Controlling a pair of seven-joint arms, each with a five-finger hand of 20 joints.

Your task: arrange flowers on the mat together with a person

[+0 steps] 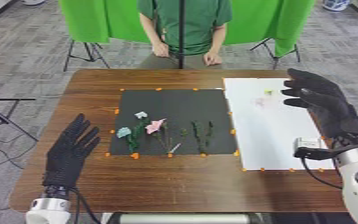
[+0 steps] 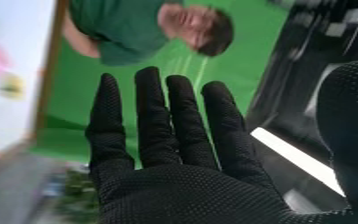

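Head view downward, wrist view close-up

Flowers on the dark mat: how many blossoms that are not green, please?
3: a light blue blossom at the left, a paler one farther from the robot, and a pink one to the right of both. Small ones may be hidden among the green stems.

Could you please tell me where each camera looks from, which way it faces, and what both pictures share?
Head view: on the robot's head, facing forward and down at the rectangular black mat on the brown wooden table; the black-gloved left robot hand and right robot hand show.
Right wrist view: on the right wrist, looking along the right robot hand, its fingers extended, towards the green cloth backdrop.
Shared: right robot hand and backdrop.
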